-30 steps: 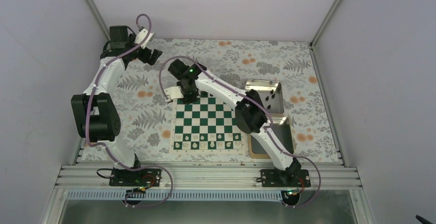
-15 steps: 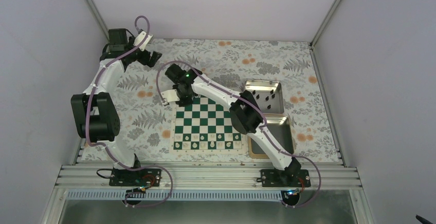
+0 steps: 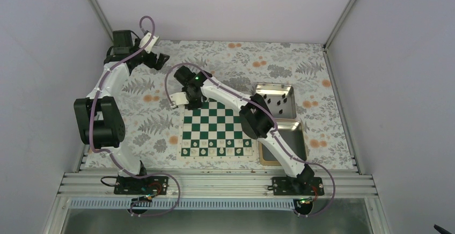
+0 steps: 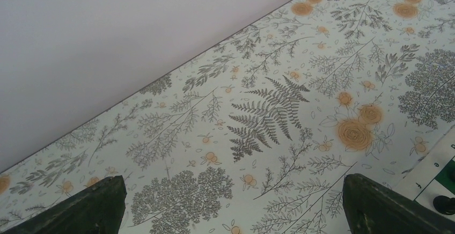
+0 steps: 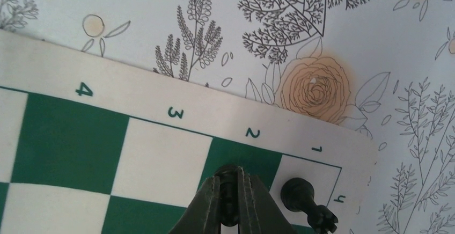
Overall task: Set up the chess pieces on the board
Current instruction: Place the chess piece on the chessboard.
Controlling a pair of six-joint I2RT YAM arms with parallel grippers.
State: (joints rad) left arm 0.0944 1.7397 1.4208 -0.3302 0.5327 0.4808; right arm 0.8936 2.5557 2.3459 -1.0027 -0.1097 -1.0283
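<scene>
The green and white board lies in the middle of the table. My right gripper is at its far left corner. In the right wrist view this gripper is shut on a small black chess piece, held upright just over the green square beside the number 2. Another black piece stands on the white corner square next to it. My left gripper hovers over the far left of the table, open and empty, fingers wide apart.
Small white pieces fill the board's near rows. A silver tin at the back right holds several black pieces. A second tin stands nearer, right of the board. The board corner shows in the left wrist view.
My right gripper has moved a little to the left along the board's far edge, to the far left corner, still holding the piece. The left arm has barely moved.
</scene>
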